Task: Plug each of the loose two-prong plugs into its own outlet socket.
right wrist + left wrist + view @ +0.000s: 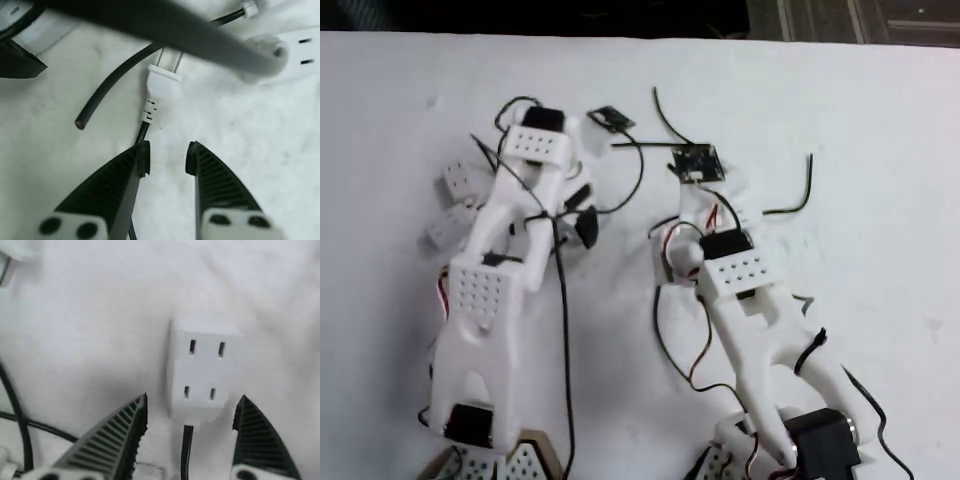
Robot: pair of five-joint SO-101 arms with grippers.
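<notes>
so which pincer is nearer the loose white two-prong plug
Right. The right pincer is open just behind the plug, its left finger over the black cord. The left pincer is open at the end of a white outlet block.

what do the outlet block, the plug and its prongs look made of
Outlet block: probably white moulded plastic, smooth matte faces, softly rounded edges. Plug: white plastic or rubber, with a ribbed collar at the cable. Prongs: thin pale blades, likely metal.

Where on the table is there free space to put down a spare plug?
Free: the table's right side beyond the short cable, and its far-left corner. Crowded: around the outlets and the tangled wires in the middle.
</notes>
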